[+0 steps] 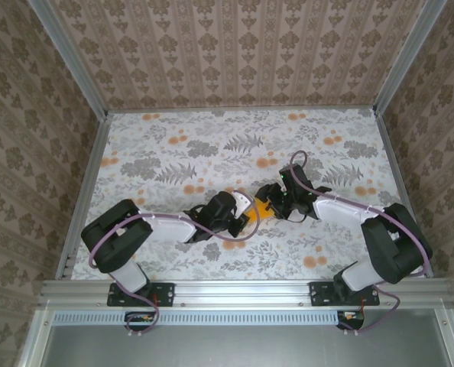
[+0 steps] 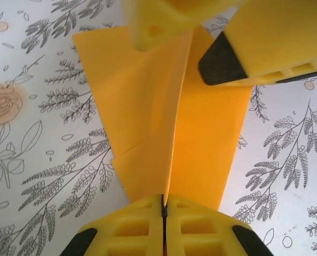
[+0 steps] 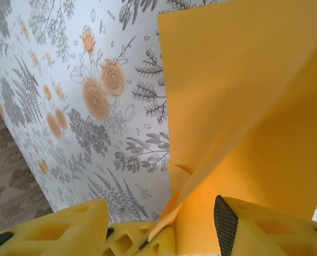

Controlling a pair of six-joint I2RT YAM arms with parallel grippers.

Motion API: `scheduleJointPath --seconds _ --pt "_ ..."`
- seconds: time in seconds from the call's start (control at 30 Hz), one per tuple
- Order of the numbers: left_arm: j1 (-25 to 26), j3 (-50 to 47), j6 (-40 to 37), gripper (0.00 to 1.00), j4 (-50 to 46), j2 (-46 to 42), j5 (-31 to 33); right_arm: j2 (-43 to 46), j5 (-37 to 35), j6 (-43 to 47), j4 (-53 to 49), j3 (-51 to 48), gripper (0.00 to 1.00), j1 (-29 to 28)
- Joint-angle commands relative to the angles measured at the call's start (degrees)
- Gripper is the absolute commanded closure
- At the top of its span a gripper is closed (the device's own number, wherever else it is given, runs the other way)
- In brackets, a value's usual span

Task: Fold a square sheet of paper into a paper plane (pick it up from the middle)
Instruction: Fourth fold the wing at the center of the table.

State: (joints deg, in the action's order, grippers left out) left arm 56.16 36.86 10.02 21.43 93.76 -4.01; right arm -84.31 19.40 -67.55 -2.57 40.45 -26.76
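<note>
**Spotter 1:** Your left gripper (image 2: 164, 208) is pinching the sheet of paper (image 2: 201, 138). Its two fingers are pressing together on the near end of the raised centre crease, with no gap showing between them.

**Spotter 2:** And your right gripper (image 3: 159, 216) is standing spread. Its fingers are sitting on either side of the paper, and the sheet is rising out from between them, away from the wrist. I am not seeing either pad clamping it.

**Spotter 1:** From your left wrist, the paper is stretching straight ahead of the fingers, folded along its length. One flap is lying to the left of the crease and another to the right. The right gripper's fingers are showing at the far end, one on each side of the ridge.

**Spotter 2:** From above, you are looking at the two grippers facing each other tip to tip near the middle of the surface (image 1: 173, 153), with the orange-yellow paper showing between their tips.

**Spotter 1:** The paper is sitting over the leaf-and-flower print. I cannot tell whether its underside is touching the surface or hanging just above it.
</note>
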Motion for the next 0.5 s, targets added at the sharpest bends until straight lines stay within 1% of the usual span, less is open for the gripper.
scheduleJointPath --seconds 0.0,0.13,0.3,0.4,0.47 --pt "-0.15 -1.14 4.23 0.92 2.49 0.26 0.48 2.08 3.67 6.21 4.98 -3.51 0.46 0.22" --pt "-0.2 -1.77 6.15 0.92 3.85 1.16 0.47 2.68 3.86 8.7 5.76 -5.08 0.52 0.26" --pt "-0.24 -1.63 7.2 0.92 3.71 1.55 0.37 2.0 3.7 10.11 6.18 -6.31 0.66 0.29" --pt "-0.18 -1.4 7.13 0.92 3.53 1.6 -0.02 1.69 3.39 10.44 7.2 -6.85 0.66 0.31" --pt "-0.25 -1.1 7.05 0.92 2.94 1.69 -0.11 1.87 3.52 10.68 8.25 -7.18 0.64 0.31"
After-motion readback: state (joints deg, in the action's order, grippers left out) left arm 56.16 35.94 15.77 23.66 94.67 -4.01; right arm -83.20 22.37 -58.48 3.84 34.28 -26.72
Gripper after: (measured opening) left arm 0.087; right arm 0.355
